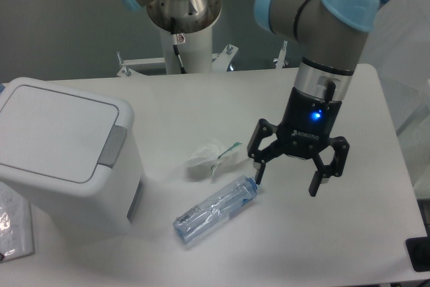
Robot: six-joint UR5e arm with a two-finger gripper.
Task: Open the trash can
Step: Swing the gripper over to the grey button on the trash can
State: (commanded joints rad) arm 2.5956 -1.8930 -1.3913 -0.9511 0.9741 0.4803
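Arm tilted, gripper (286, 179) pointing down at a slant, fingers spread wide (holding nothing); trash can (64, 152) lid closed.

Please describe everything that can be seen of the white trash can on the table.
The trash can is a large, boxy white bin with rounded corners, seemingly plastic. Its flat lid lies shut, and a grey push tab sits at the lid's right edge. A greyish panel shows on its right side. It stands upright at the left of the table. The gripper is far to its right, not touching it.
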